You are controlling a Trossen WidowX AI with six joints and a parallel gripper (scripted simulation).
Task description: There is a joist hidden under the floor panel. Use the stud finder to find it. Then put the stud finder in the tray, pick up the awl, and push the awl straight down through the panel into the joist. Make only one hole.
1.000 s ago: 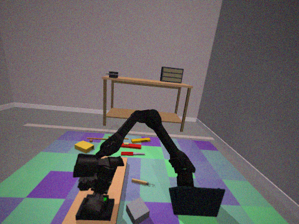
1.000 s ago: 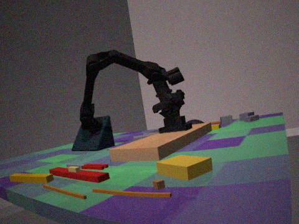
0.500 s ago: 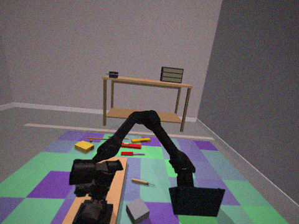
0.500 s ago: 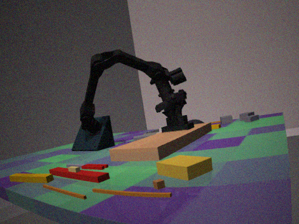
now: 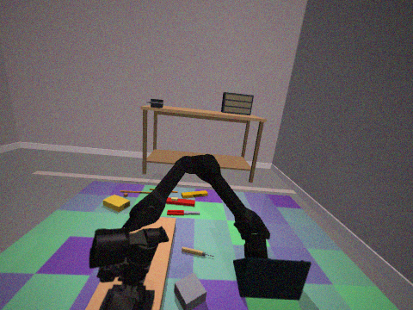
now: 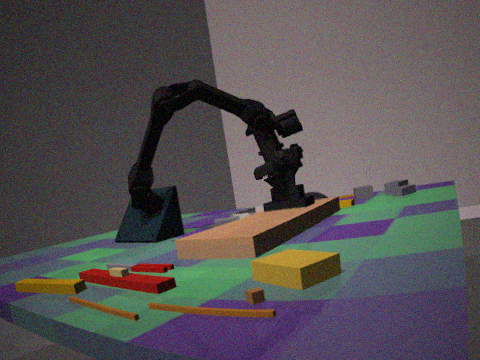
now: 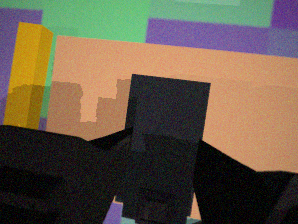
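Note:
My gripper is shut on the black stud finder. The stud finder is upright, on or just above the tan floor panel; a small gap cannot be ruled out. No lit lamp shows on it in the wrist view. A tool with a tan handle and a thin tip, seemingly the awl, lies on the mat beside the panel. I cannot make out the tray.
The arm's dark wedge base stands across from the panel. A grey block lies between them. A yellow block, red bar and red-handled tool lie past the panel's far end. A yellow bar lies beside the panel.

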